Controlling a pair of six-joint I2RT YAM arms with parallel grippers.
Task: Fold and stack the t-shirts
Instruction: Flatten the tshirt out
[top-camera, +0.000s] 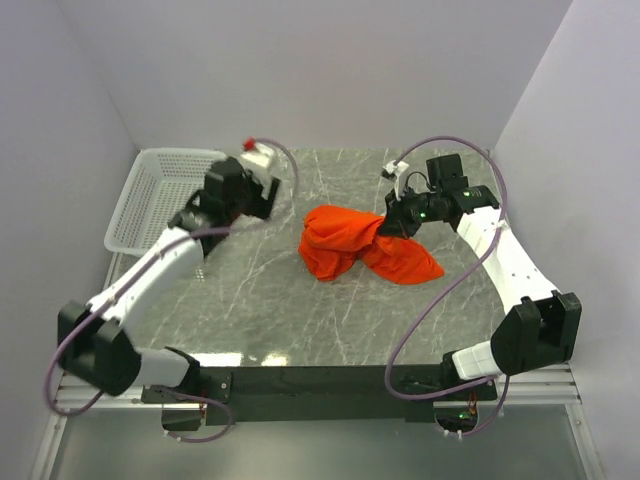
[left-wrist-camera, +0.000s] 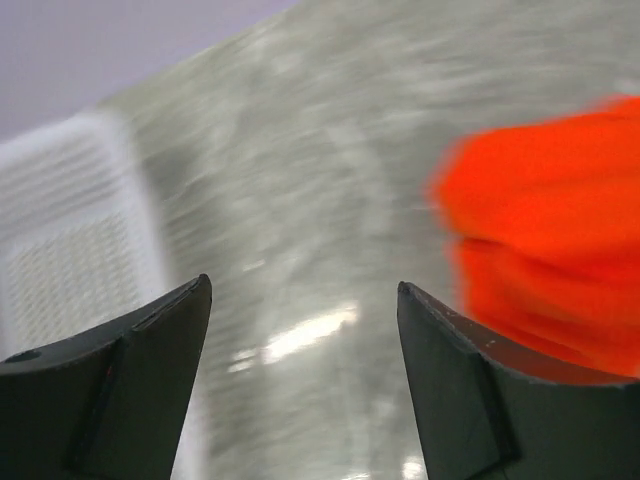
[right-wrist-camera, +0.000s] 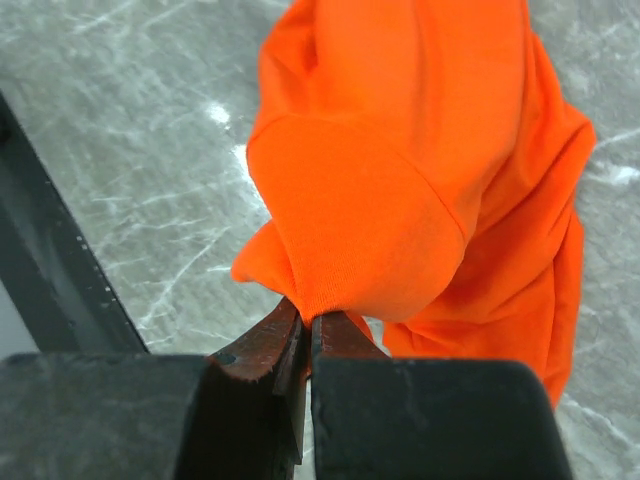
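The folding is barely getting under way, by the look of it. The t-shirt (top-camera: 345, 245) is lying as a crumpled orange-red heap around the middle of the desk (top-camera: 260, 290), not spread flat, and no crease or neat fold is showing anywhere on it. No other shirt is showing and no stack is forming, so the flattening, the folding and the stacking are all waiting to be done.

The right fingers (right-wrist-camera: 262, 350) are clenching a rounded, hemmed fold of the cloth at the heap's right side, and the fabric is bunching up from that pinch. The left fingers (left-wrist-camera: 450, 380) are standing wide apart and holding nothing; they are hovering over bare desk between the heap and the white mesh basket (top-camera: 150, 195), well apart from the shirt. That view is blurring, so the cloth's detail there is not readable.

The desk is showing a grey-green marbled top with pale veins, and it is throwing back soft glare, which suggests a smooth, slippery face for cloth. Plain pale walls are closing in the back and both sides, and the basket is sitting at the far left corner
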